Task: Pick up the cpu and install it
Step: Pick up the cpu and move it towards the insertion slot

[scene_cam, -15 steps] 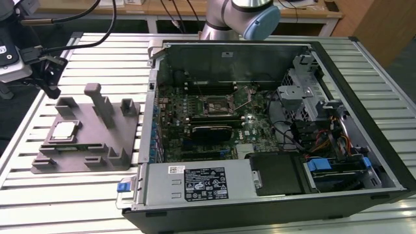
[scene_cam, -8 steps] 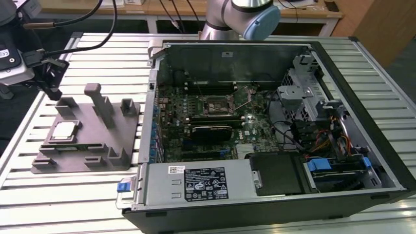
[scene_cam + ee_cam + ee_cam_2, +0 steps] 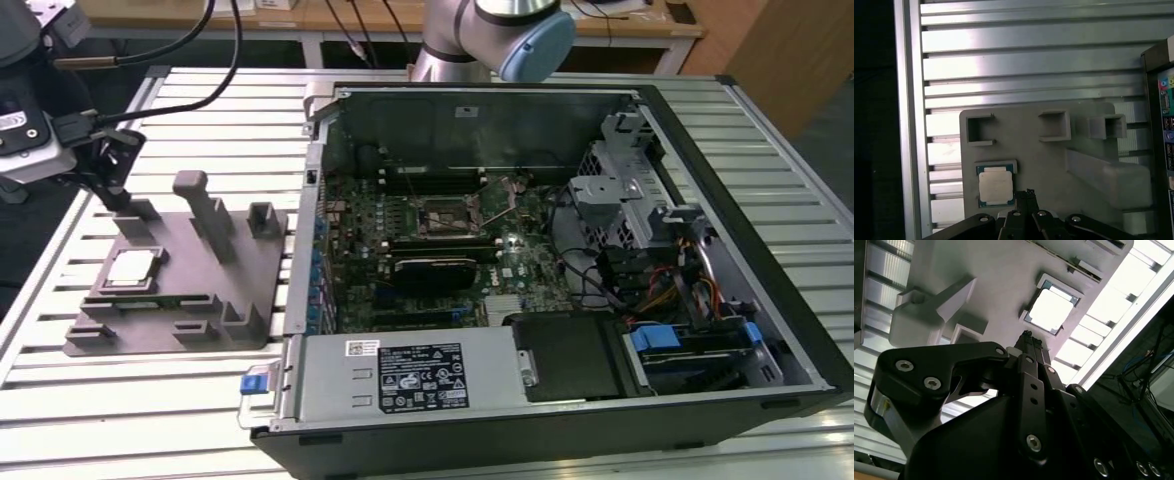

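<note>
Everything was laid out on a ribbed silver aluminium tabletop (image 3: 134,420), and a pale wooden bench (image 3: 654,30) was parked behind.

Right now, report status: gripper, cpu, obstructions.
Gripper shut, empty, over the grey holder. Cpu lying in its holder recess, just beside the fingertips, not gripped. Nothing seen between gripper and cpu.

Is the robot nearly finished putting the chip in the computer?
Not yet. Nothing looks done: the chip lies in its grey holder on the table. The hand hangs close to it, holding nothing. Lifting the chip and fitting it into the computer are left.
</note>
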`<action>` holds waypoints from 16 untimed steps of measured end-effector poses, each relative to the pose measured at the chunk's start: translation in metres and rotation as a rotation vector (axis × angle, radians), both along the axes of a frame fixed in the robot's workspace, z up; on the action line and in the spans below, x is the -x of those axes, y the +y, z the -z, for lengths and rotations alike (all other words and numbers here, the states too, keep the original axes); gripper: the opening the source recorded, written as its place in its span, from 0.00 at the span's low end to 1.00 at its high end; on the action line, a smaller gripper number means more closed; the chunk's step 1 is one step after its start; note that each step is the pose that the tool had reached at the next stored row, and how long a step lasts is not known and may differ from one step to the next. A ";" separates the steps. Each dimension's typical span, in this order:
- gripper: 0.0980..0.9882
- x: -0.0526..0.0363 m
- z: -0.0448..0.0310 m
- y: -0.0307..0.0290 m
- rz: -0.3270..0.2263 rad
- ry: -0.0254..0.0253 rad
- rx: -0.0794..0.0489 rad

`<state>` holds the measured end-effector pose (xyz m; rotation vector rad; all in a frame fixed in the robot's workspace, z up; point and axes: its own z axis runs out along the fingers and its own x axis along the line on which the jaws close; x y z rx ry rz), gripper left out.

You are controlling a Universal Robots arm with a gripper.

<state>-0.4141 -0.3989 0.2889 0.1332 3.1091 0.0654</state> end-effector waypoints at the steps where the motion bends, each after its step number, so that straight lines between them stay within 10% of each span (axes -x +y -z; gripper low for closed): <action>1: 0.01 0.0000 0.0013 0.0000 0.000 0.0000 0.000; 16: 0.01 0.0083 0.0254 -0.0001 0.000 0.0001 0.000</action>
